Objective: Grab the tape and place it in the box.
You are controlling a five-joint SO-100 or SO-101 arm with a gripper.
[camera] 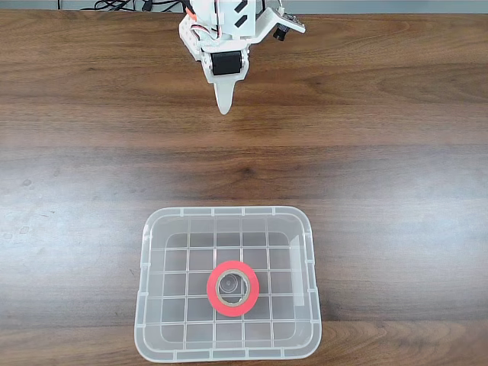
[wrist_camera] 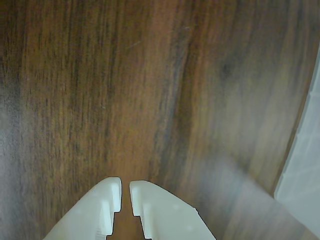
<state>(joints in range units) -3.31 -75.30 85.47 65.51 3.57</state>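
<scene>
Brown wood table (camera: 381, 168) fills the fixed view from edge to edge. At the bottom middle sits my clear box (camera: 229, 217), its lower rim just inside the frame. Inside it, flat on the grid floor near the middle, lies the red tape (camera: 232, 288). At the top middle is my gripper (camera: 223, 107), well apart from the box, with the arm behind it cut off. In the wrist view my gripper (wrist_camera: 125, 189) has its two white fingers (wrist_camera: 105, 200) almost pressed together, pinching nothing, with a pale blurry edge at the right.
</scene>
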